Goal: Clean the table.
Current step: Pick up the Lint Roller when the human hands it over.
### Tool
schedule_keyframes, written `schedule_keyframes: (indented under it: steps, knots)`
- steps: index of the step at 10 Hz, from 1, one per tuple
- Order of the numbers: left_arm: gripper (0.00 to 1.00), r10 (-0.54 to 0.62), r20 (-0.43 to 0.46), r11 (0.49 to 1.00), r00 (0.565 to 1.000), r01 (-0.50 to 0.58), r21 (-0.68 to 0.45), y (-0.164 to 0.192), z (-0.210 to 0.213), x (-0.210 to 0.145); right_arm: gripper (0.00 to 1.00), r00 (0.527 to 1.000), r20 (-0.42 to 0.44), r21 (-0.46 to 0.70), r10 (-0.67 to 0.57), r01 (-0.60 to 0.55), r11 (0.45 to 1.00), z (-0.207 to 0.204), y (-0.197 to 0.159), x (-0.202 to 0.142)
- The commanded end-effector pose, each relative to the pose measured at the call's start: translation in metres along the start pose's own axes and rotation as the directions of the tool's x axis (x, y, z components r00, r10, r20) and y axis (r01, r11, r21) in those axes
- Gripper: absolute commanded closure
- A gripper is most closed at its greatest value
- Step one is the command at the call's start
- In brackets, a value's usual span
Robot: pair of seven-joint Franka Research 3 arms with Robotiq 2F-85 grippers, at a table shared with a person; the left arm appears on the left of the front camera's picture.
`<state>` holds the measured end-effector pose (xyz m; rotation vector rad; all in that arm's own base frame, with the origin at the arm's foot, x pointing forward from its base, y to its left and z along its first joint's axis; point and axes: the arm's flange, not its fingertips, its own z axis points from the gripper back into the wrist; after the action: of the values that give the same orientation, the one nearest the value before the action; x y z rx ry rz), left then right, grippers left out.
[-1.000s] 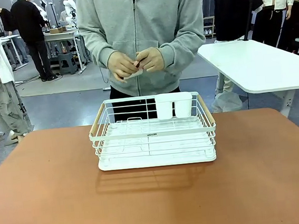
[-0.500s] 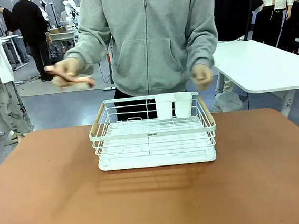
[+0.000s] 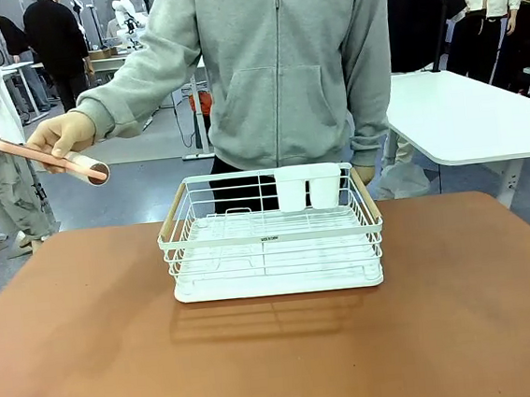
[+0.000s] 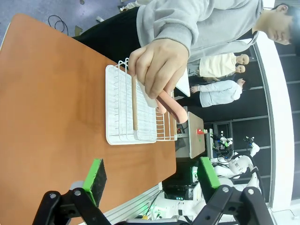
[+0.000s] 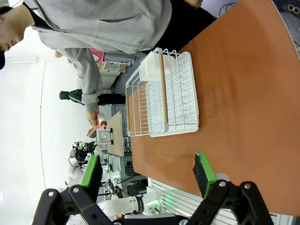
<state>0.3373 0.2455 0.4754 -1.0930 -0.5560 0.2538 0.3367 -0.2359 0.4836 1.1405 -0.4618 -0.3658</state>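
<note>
Far to the left of the white wire dish rack [image 3: 272, 240], the person's hand [image 3: 62, 134] now holds out a long salmon-pink utensil [image 3: 50, 159] above the far edge of the reddish-brown table [image 3: 93, 365]. A second ago both hands were clasped behind the rack. The rack sits at the middle of the table's far edge. The other hand [image 3: 364, 173] has dropped behind the rack's right corner. Probably an item is being offered for clearing. The left gripper [image 4: 152, 174] and the right gripper [image 5: 146, 171] gape wide, holding nothing.
</note>
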Motion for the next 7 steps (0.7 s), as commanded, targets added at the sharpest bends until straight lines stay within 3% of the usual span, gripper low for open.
schedule_keyframes:
  steps: [1,3,4,7]
  knots:
    - [0.0,0.0,0.0,1.0,1.0,0.0,0.0,0.0,0.0,0.0,0.0,1.0,0.002,0.017,0.01,-0.01,1.0,0.001,0.002,0.0]
    - [0.0,0.105,0.059,0.985,0.993,-0.112,0.129,-0.035,-0.012,-0.007,0.0,1.0,0.002,0.017,0.01,-0.01,1.0,0.001,0.002,0.0]
    - [0.0,0.188,0.037,0.972,0.981,-0.192,0.135,-0.049,-0.017,-0.007,0.0,1.0,0.002,0.017,0.01,-0.01,1.0,0.001,0.002,0.0]
    - [0.0,0.272,0.095,0.933,0.958,-0.286,0.216,-0.085,-0.04,-0.004,0.0,1.0,0.002,0.017,0.01,-0.01,1.0,0.001,0.002,0.0]
